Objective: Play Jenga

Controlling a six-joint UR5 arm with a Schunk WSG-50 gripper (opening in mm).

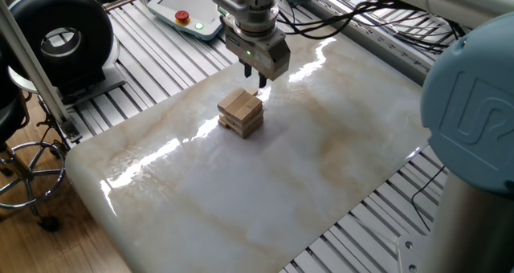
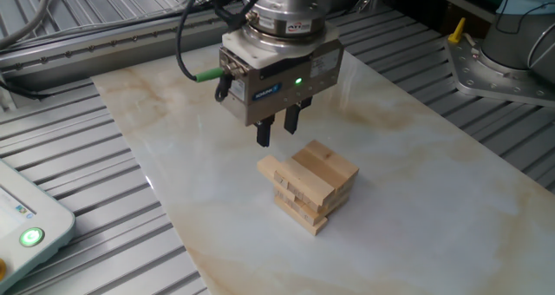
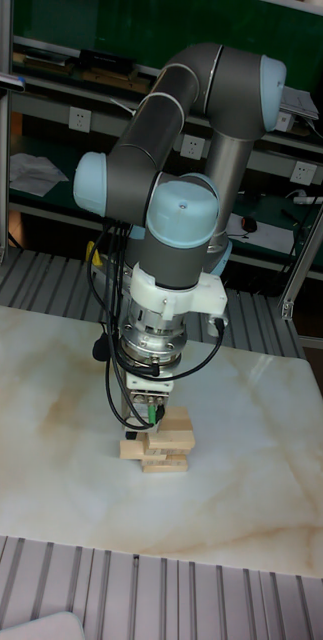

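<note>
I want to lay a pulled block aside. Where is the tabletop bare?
Most of the marble table is bare: the wide stretch between the Jenga stack and the near edge, and the side toward the arm base. It is crowded only at the stack, under the gripper.
</note>
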